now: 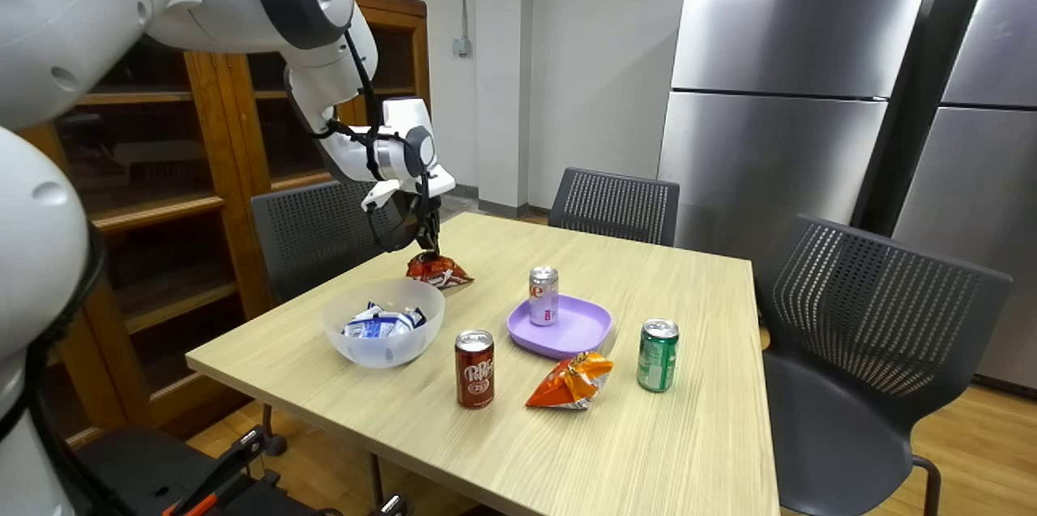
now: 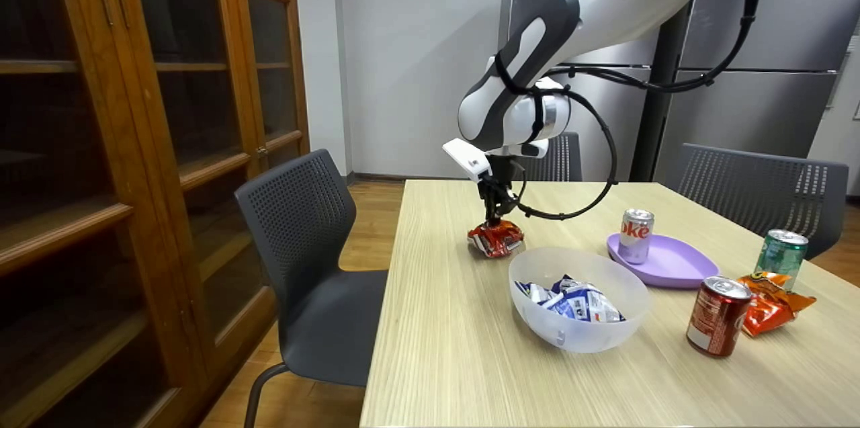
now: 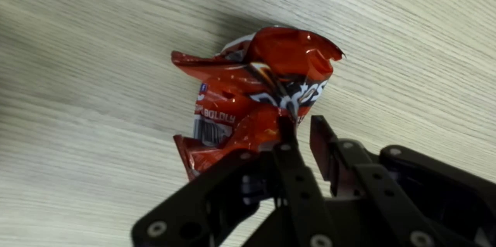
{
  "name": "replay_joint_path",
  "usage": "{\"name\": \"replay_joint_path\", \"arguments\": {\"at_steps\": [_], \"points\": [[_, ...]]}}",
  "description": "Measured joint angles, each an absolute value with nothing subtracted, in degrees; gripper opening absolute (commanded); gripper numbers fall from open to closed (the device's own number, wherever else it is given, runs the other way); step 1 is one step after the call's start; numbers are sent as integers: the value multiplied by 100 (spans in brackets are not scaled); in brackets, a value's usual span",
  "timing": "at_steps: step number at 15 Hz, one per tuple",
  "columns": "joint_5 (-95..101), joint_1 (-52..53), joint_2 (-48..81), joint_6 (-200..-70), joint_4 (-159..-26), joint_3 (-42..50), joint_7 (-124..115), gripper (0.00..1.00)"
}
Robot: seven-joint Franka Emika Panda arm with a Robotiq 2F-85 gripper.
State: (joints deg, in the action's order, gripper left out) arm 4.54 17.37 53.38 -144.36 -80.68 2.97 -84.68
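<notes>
A weak grip looks the main risk. The claw (image 3: 303,121) is slightly open, with a narrow gap between its fingers (image 3: 288,136), and I see no fold firmly caught there: in the wrist view the left finger lies over the red bag (image 3: 255,94), whose right edge barely reaches the gap. Closing so near the edge could pinch a sliver or nothing, and the slick film could slip free or the bag skid on the bench (image 1: 680,281). A hard squeeze could split it. The bag lies far left, just beyond the bowl (image 2: 574,337), so a low move toward the near side could clip the rim and jostle the packets (image 2: 581,302) inside. A cable (image 2: 568,216) on the arm (image 2: 621,8) hangs in a loop and could snag the silver can (image 2: 635,236) on the plate (image 2: 675,263).

What lies beneath the fingers is hidden in the wrist view, so contact is hard to judge; in both exterior views the fingertips are dark and too small to separate. The orange bag (image 2: 769,310) hides part of the green can (image 2: 781,254) in an exterior view; the arm is cut off in both.
</notes>
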Motion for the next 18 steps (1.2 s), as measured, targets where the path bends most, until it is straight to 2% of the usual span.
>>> {"name": "replay_joint_path", "arguments": {"at_steps": [12,18], "points": [[454,1804,5307,-14422,-8046,313,-8469,0],[457,1925,4846,-14559,-8345,444,-8469,0]]}}
